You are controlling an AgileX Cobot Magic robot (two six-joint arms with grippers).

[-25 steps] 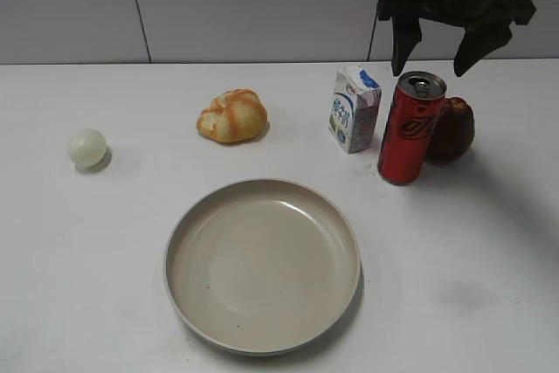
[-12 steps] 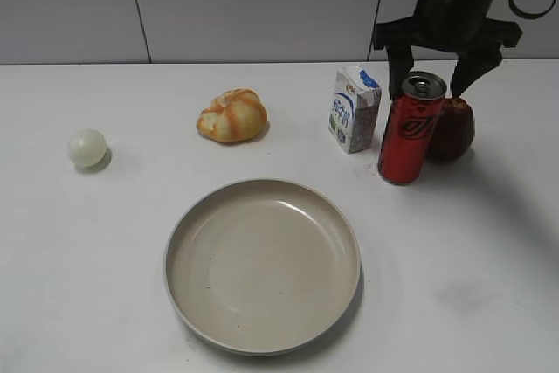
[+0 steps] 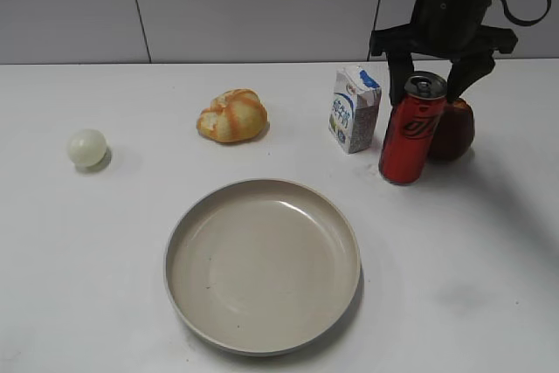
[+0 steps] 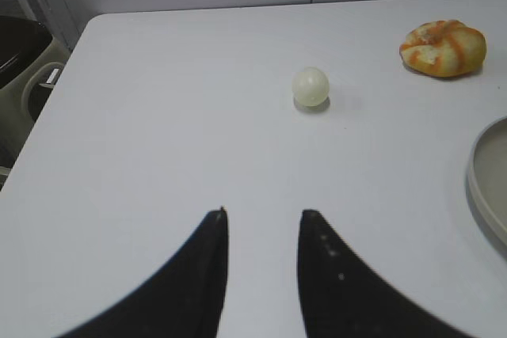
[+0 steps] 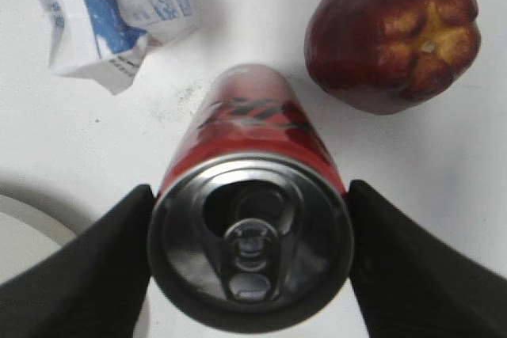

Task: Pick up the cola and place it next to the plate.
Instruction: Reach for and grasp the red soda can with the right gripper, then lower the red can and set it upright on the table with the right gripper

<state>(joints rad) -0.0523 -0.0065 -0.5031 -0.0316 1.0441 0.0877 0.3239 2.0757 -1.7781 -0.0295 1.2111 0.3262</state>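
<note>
The cola (image 3: 410,129) is seen upright on the table (image 3: 87,242), btwn the carton (image 3: 355,108) on its left and the apple (image 3: 454,128) just behind-right – well apart from the plate (image 3: 262,264), which lies nearer the camera & to the left. The right gripper (image 3: 430,83) is held spread around the can's top, one finger (image 5: 79,271) either side; whether the pads touch can't be told. In the right wrist view the silver lid is framed btwn both fingers. The left gripper (image 4: 263,231) is held over bare table, jaws parted w/ nothing btwn them – a pale ball (image 4: 310,85) and a bun (image 4: 442,47) are seen beyond it.
</note>
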